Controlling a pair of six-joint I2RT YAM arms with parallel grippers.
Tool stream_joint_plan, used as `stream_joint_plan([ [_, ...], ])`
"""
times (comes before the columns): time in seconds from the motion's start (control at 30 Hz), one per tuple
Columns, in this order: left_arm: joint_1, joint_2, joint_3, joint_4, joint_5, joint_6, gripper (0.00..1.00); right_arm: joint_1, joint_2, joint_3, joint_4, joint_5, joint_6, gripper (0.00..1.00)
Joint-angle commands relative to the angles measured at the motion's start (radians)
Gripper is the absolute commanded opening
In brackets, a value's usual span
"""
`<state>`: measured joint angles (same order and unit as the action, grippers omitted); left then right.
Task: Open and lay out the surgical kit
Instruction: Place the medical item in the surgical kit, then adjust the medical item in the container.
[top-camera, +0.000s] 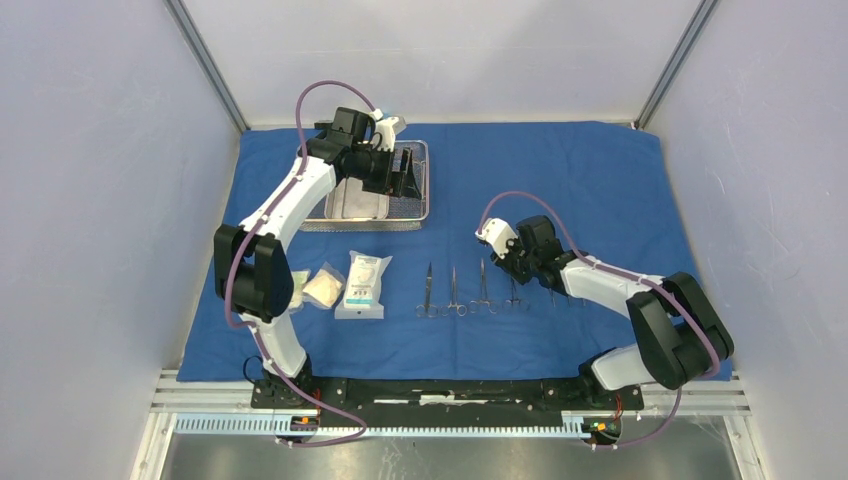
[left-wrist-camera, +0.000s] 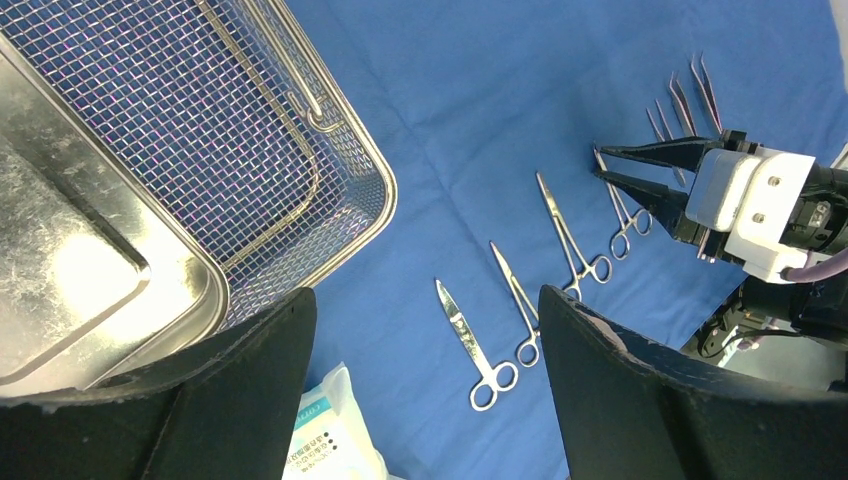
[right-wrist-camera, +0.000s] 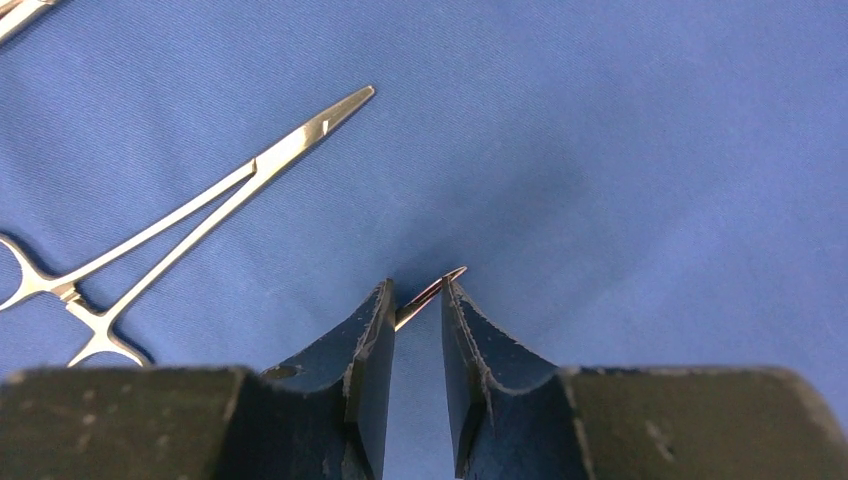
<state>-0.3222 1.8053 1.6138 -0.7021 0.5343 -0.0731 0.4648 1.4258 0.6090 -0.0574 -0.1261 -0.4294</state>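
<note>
The blue cloth wrap (top-camera: 560, 180) lies spread flat. The wire-mesh basket (top-camera: 415, 190) stands at the back left with the steel pan (top-camera: 358, 200) in it. My left gripper (top-camera: 405, 170) hovers over the basket's right part, open and empty (left-wrist-camera: 425, 295). Several slim steel instruments (top-camera: 453, 292) lie in a row at the front middle. White packets (top-camera: 363, 285) lie to their left. My right gripper (top-camera: 508, 268) is low over the row's right end. Its jaws (right-wrist-camera: 418, 288) stand narrowly apart, and an instrument's tip (right-wrist-camera: 455, 272) lies across the gap between them.
The basket (left-wrist-camera: 300, 150) and pan (left-wrist-camera: 80, 260) fill the left of the left wrist view, and the right gripper (left-wrist-camera: 605, 165) shows at its right. A forceps (right-wrist-camera: 230, 190) lies just left of the right fingers. White walls stand close on both sides.
</note>
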Motion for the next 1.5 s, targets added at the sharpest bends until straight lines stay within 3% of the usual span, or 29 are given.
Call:
stream_joint_plan([
  [0.0,-0.001,-0.045,-0.009,0.023,0.035,0.027,0.88,0.003,-0.016,0.018,0.019,0.041,-0.017,0.30],
  [0.6,0.000,-0.032,0.002,0.023,0.014,0.043,0.90,0.003,-0.131,0.028,0.003,-0.067,-0.010,0.32],
  [0.87,0.018,-0.074,-0.022,0.102,-0.175,0.063,0.92,-0.034,-0.246,0.057,-0.002,0.036,0.002,0.36],
  [1.0,0.049,-0.076,-0.008,0.141,-0.280,0.059,0.99,-0.116,-0.258,0.107,-0.009,0.054,0.025,0.40],
  [1.13,0.104,-0.066,0.000,0.189,-0.310,0.036,1.00,-0.220,-0.249,0.163,-0.012,0.069,0.042,0.52],
  [1.3,0.192,-0.036,0.010,0.231,-0.221,-0.004,1.00,-0.330,-0.257,0.200,0.006,0.072,0.057,0.67],
  [1.47,0.251,0.034,0.092,0.159,-0.168,0.035,1.00,-0.434,-0.247,0.197,0.017,0.014,0.085,0.87],
])
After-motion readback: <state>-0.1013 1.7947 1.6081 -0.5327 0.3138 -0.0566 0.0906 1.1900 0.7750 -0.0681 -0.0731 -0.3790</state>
